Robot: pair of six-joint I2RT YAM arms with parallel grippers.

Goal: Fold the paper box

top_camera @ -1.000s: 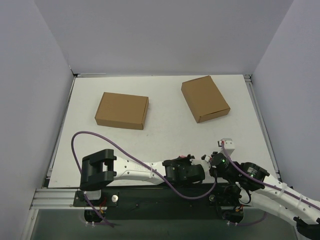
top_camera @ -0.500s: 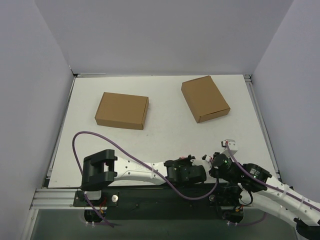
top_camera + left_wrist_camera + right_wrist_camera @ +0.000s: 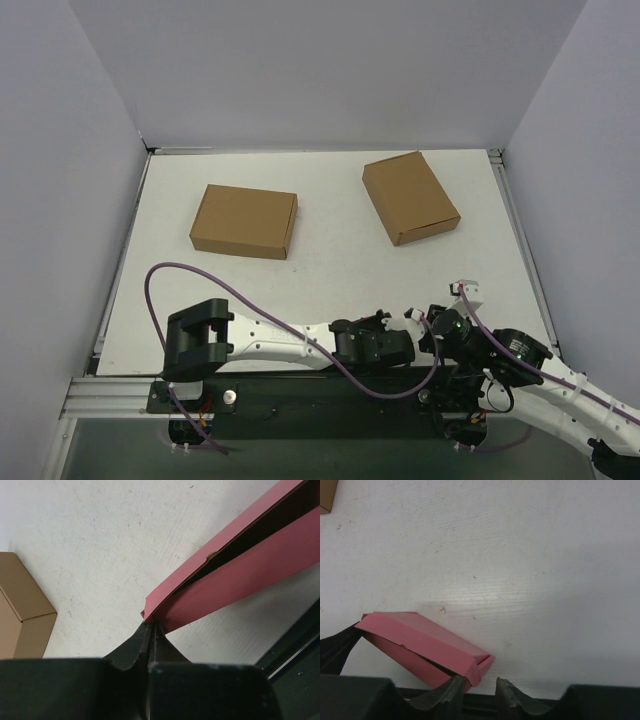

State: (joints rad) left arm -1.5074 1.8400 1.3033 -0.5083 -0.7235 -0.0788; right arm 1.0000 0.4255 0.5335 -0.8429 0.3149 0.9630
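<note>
The box [image 3: 420, 635] is found at the near edge of the tabletop [image 3: 530, 555], only partly folded, with one side gaping. One corner is pinched by the closed left gripper [image 3: 150, 628]. The right gripper [image 3: 481, 687] is open at the other end, holding nothing. Next, a grip on that loose end seems needed, so the gap can be pressed shut

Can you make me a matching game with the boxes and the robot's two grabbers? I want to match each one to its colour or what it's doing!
Things:
1 paper box
2 two big boxes
3 left gripper
4 right gripper

Colours and states:
A open
B pink
C shut on a pink corner
D brown, far from both grippers

Pairs: 1-B, 2-D, 3-C, 4-A
</note>
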